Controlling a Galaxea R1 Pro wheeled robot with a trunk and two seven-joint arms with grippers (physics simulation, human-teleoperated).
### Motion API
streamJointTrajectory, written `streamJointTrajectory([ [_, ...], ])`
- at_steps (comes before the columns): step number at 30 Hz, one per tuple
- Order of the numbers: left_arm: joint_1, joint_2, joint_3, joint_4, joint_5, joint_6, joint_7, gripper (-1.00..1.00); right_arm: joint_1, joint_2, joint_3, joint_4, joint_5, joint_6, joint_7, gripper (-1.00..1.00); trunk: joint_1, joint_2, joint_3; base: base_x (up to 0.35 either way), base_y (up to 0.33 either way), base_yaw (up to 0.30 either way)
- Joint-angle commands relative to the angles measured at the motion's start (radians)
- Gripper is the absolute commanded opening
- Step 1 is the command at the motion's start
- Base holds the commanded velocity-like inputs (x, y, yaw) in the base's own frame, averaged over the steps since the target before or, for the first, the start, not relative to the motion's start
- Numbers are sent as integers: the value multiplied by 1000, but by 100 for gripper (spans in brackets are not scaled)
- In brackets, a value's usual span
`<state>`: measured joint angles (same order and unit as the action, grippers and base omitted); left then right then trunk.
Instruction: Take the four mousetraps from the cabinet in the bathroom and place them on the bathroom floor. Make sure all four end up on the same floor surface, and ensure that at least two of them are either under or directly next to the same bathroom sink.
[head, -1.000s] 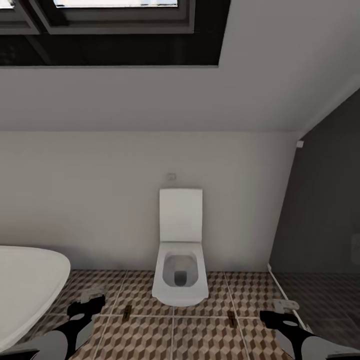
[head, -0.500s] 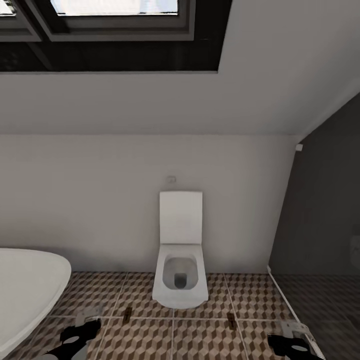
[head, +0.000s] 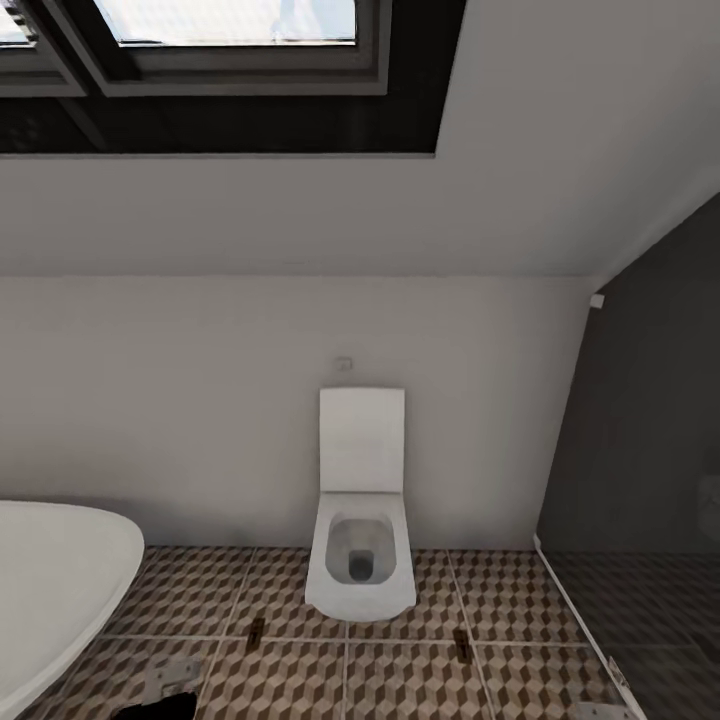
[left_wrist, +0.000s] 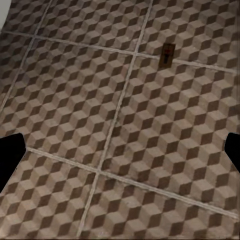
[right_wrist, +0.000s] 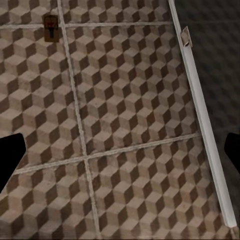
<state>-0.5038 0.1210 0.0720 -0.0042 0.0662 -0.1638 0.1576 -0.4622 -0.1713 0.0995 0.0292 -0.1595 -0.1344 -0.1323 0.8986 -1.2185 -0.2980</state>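
Two mousetraps lie on the cube-patterned bathroom floor in front of the toilet, one to its left and one to its right. My left gripper hangs open above bare tiles, its dark fingertips far apart, with a mousetrap ahead of it. My right gripper is open too, over tiles with a mousetrap farther on. In the head view only the tops of the left gripper and the right gripper peek in at the lower edge. The cabinet and the sink are out of view.
A white toilet stands against the far wall. The rounded white bathtub fills the lower left. At the right, a white threshold strip borders a dark shower area. A skylight sits overhead.
Both grippers have dropped toward the bottom edge of the head view, and the arms have left it. The camera has tilted slightly upward. The mousetraps have not moved.
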Motion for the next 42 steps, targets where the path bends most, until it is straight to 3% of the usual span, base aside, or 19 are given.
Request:
streamJointTrajectory([
  [1,5,0,6,1,5,-4,-6,100,8,0,9,3,-10,-6,0,100,-4,6,2,0,0,0],
  [19,101,-5,6,1,5,0,-64,100,135,16,8,3,-10,-8,9,100,-73,132,58,0,0,0],
  [35,153,-9,6,1,5,1,-119,100,227,19,8,4,-9,-17,20,100,-134,244,109,0,0,0],
  [42,189,-35,6,1,4,0,-130,100,282,29,8,3,-8,-19,41,100,-161,293,131,0,0,0],
])
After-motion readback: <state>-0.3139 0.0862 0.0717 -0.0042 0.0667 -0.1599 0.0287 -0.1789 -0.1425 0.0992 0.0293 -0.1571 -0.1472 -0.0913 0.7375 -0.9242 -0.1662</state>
